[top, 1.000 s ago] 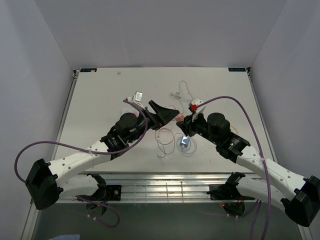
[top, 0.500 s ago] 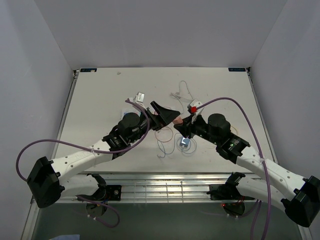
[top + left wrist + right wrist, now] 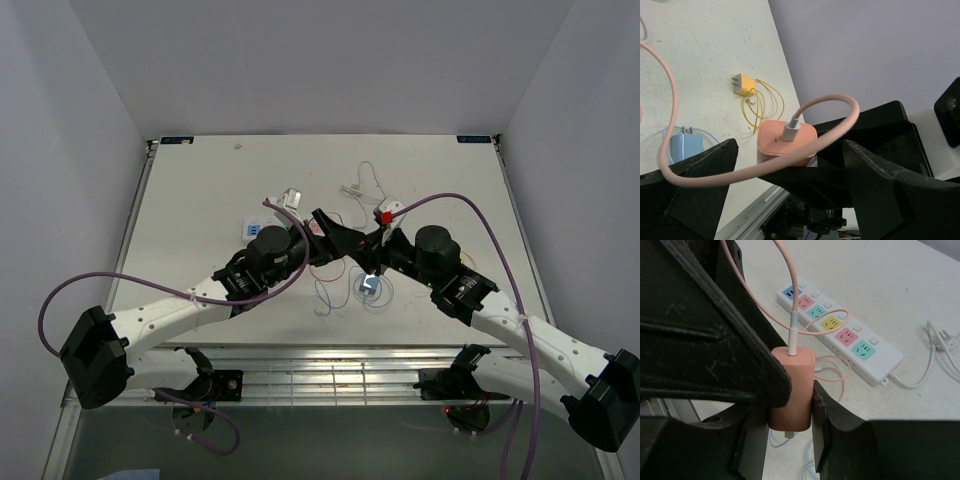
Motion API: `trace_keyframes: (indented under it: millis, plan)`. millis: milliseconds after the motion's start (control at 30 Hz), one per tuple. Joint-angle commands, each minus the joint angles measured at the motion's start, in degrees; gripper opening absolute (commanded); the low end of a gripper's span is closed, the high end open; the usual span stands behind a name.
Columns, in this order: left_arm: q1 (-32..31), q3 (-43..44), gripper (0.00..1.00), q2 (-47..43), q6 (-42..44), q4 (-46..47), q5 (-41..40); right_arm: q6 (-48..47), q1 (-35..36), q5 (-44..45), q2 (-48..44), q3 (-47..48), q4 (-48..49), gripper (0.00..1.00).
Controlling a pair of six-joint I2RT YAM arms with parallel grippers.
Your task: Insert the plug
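Observation:
A pink charger plug [image 3: 792, 382] stands upright above the table with its prongs pointing down, and my right gripper [image 3: 790, 407] is shut on its sides. A pink cable [image 3: 670, 100] runs from a white connector on its top. My left gripper [image 3: 790, 150] is open wide, its fingers [image 3: 880, 185] straddling the plug and the right fingers without touching the plug. In the top view both grippers meet mid-table, left [image 3: 343, 240] and right [image 3: 368, 250]. The white power strip [image 3: 840, 332] with coloured sockets lies on the table beyond the plug, mostly hidden under my left arm from above [image 3: 256, 231].
A blue plug [image 3: 368, 287] with a thin cable lies right under the grippers, also in the left wrist view [image 3: 684, 146]. A yellow plug [image 3: 744, 84] with coiled yellow cable lies farther right. A white plug [image 3: 385, 216] and a white cable [image 3: 355, 188] lie behind the grippers.
My left arm has lowered and turned its open gripper a little, uncovering part of the power strip. The right gripper has stayed put.

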Motion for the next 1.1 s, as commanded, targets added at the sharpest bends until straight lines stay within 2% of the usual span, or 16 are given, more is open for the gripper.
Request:
trace_keyframes:
  millis: [0, 167, 433, 700, 800, 833, 867, 900, 967, 1000, 1067]
  plan:
    - [-1.12, 3.21, 0.96, 0.63, 3.25, -0.5, 0.49, -0.77, 0.25, -0.88, 0.86, 3.42, 2.53, 0.08]
    - [-2.0, 4.53, 0.93, 2.3, 4.93, -1.82, -0.12, -0.5, 0.25, -0.97, 0.6, 3.86, 2.8, 0.08]
    - [-2.79, 5.23, 0.64, 1.96, 5.98, -3.05, -2.15, -0.15, 0.25, -1.32, 0.51, 4.74, 1.74, 0.08]
    - [-3.76, 7.08, 0.5, 3.36, 7.56, -5.68, -3.73, -0.15, 0.25, -2.99, 0.86, 5.8, 1.13, 0.08]
    - [-4.11, 9.01, 0.29, 4.41, 9.49, -7.88, -5.13, -0.15, 0.16, -3.6, 1.13, 6.32, 0.25, 0.08]
    - [-4.2, 9.01, 0.12, 4.41, 9.59, -7.97, -5.31, -0.07, 0.25, -3.69, 1.04, 6.32, -0.1, 0.08]
    - [-4.2, 9.01, 0.02, 4.33, 9.85, -8.06, -5.83, 0.02, 0.16, -3.87, 1.13, 6.41, -0.45, 0.1]
    - [-4.2, 9.01, 0.0, 4.24, 10.63, -8.24, -6.27, 0.28, 0.25, -3.61, 1.13, 6.67, -0.98, 0.16]
    - [-4.2, 9.01, 0.0, 3.98, 11.34, -8.5, -7.24, 0.46, 0.25, -3.25, 1.04, 6.85, -2.29, 0.27]
    - [-4.2, 9.01, 0.0, 3.54, 11.87, -8.5, -8.29, 0.64, 0.25, -2.9, 1.04, 6.85, -2.74, 0.42]
    - [-4.2, 8.66, 0.0, 3.1, 13.27, -8.15, -9.0, 0.9, 0.25, -2.64, 0.51, 7.03, -4.14, 0.52]
